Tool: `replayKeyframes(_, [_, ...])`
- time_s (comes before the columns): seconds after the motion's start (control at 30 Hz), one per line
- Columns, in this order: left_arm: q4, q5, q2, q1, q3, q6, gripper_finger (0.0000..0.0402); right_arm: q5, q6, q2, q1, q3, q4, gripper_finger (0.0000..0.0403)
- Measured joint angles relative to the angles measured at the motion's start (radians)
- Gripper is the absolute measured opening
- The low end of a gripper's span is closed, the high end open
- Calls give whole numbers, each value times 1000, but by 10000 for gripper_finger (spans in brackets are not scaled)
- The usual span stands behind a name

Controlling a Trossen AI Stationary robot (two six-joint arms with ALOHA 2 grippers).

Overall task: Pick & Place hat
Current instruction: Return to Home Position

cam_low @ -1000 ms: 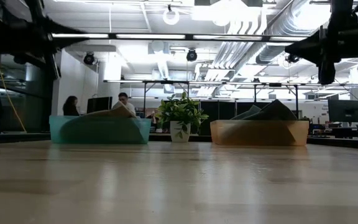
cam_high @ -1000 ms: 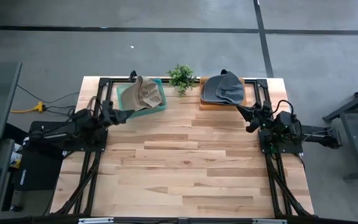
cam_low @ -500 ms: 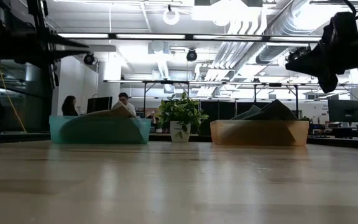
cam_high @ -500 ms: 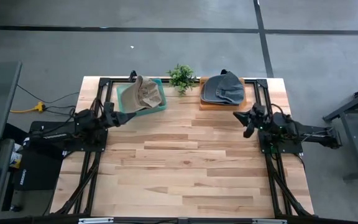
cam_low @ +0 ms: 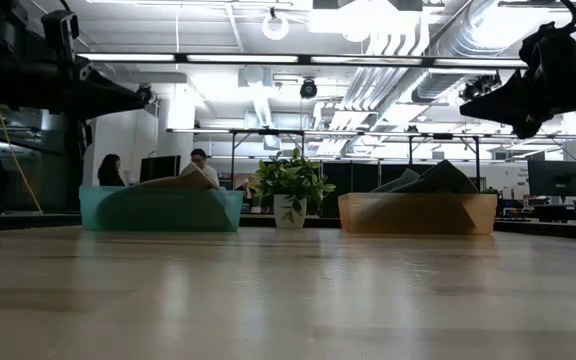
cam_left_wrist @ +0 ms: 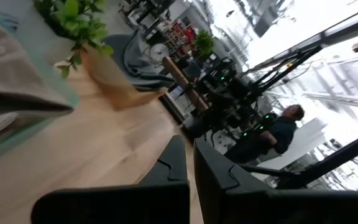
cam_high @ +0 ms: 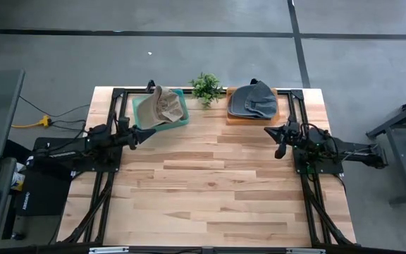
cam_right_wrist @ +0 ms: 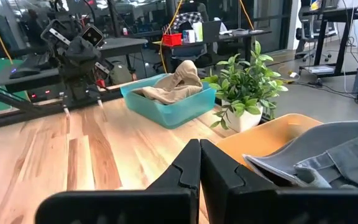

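Note:
A tan hat [cam_high: 163,104] lies in a teal bin [cam_high: 141,112] at the table's far edge, left of centre. A grey hat [cam_high: 254,100] lies in an orange bin [cam_high: 252,118] to the right of a small potted plant [cam_high: 206,87]. My left gripper [cam_high: 142,134] hovers shut just near of the teal bin and points right. My right gripper [cam_high: 275,137] hovers shut near of the orange bin and points left. In the right wrist view the shut fingers [cam_right_wrist: 199,147] face the tan hat [cam_right_wrist: 178,79] and the grey hat [cam_right_wrist: 331,158]. The left wrist view shows its fingers [cam_left_wrist: 189,144] closed.
The potted plant [cam_low: 291,190] stands between the teal bin [cam_low: 158,210] and the orange bin [cam_low: 418,213]. Black frame rails run along the table's left, right and far edges. Wide bare wood [cam_high: 210,190] lies near of the bins. People sit in the room behind.
My right gripper has tipped from pointing down to nearly level and dipped a little. My left gripper has swung level and dipped a little. Both hats have stayed in their bins.

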Motion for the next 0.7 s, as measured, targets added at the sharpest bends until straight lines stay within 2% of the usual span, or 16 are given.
replayKeyframes(0.7, [-19, 8, 0, 0, -1, -2, 0, 0, 8, 0, 0, 0, -12, 0])
